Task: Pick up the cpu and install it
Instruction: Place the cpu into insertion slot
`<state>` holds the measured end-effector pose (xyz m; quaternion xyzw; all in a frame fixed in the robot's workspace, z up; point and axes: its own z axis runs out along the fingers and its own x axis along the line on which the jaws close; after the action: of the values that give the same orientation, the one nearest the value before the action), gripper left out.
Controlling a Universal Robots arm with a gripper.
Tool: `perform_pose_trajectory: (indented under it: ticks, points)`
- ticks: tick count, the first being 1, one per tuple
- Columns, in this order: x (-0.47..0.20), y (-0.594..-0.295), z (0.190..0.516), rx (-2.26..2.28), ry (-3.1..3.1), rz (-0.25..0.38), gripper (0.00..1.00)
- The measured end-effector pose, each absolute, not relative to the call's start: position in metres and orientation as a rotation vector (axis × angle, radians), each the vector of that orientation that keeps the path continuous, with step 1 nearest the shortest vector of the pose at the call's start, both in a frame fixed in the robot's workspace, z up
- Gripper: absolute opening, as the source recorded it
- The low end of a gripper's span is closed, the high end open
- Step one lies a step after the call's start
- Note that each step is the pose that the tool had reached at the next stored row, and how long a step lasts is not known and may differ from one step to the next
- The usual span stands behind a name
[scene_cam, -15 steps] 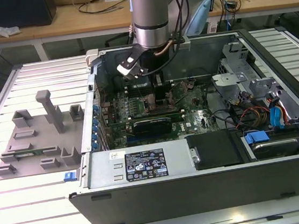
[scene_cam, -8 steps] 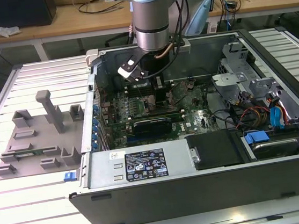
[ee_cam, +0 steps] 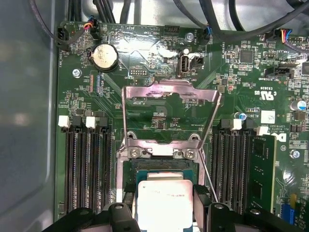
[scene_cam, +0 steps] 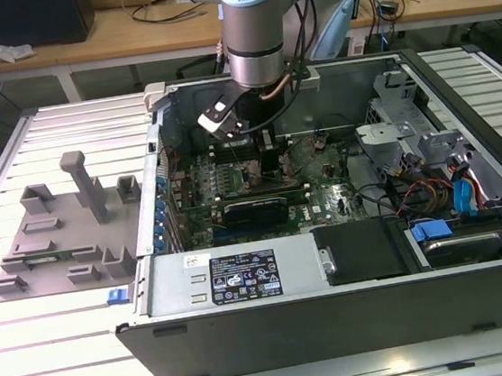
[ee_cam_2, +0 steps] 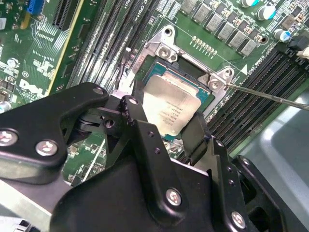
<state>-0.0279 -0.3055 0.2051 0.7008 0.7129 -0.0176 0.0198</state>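
The cpu (ee_cam_2: 170, 104), a flat silver square chip, sits between my gripper's (ee_cam_2: 166, 124) black fingers (ee_cam_2: 136, 121), directly over the open socket (ee_cam_2: 193, 72) on the green motherboard. In the first wrist view the cpu (ee_cam: 164, 202) lies within the socket frame (ee_cam: 159, 153), with the gripper (ee_cam: 164, 215) shut on its two opposite sides. The socket's metal load plate (ee_cam: 171, 96) is flipped open beyond it. In the exterior view the gripper (scene_cam: 266, 163) reaches down into the open computer case (scene_cam: 333, 269).
Memory slots (ee_cam: 87, 169) flank the socket on both sides. A thin lever rod (ee_cam_2: 270, 96) sticks out beside the socket. A long black card (scene_cam: 254, 210) lies near the gripper. Cables (scene_cam: 433, 190) and drive bays fill the case's right. A grey fixture (scene_cam: 65, 227) stands at the exterior view's left.
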Motion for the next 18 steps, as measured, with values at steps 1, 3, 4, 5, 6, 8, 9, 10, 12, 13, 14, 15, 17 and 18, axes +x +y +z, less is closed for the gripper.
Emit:
perform_pose_trajectory:
  ticks: [1, 3, 4, 5, 6, 8, 9, 10, 12, 13, 14, 15, 17, 18]
  points:
    - [-0.0279, -0.3054, 0.2043, 2.174, 2.212, -0.054, 0.55]
    - [-0.0279, -0.3055, 0.2041, 2.174, 2.212, -0.055, 0.55]
    - [-0.0279, -0.3055, 0.2041, 2.174, 2.212, -0.055, 0.55]
    - [-0.0279, -0.3055, 0.2041, 2.174, 2.212, -0.055, 0.55]
    - [-0.0279, -0.3055, 0.2041, 2.174, 2.212, -0.055, 0.55]
    - [-0.0279, -0.3055, 0.2029, 2.174, 2.212, -0.055, 0.55]
    - [-0.0279, -0.3055, 0.2029, 2.174, 2.212, -0.055, 0.55]
    - [-0.0279, -0.3055, 0.2029, 2.174, 2.212, -0.055, 0.55]
    - [-0.0279, -0.3055, 0.2028, 2.174, 2.212, -0.054, 0.55]
    - [-0.0279, -0.3055, 0.2028, 2.174, 2.212, -0.055, 0.55]
    - [-0.0279, -0.3055, 0.2028, 2.174, 2.212, -0.055, 0.55]
    - [-0.0279, -0.3055, 0.2027, 2.174, 2.212, -0.055, 0.55]
    - [-0.0279, -0.3055, 0.2022, 2.174, 2.212, -0.054, 0.55]
    - [-0.0279, -0.3055, 0.2016, 2.174, 2.212, -0.054, 0.55]
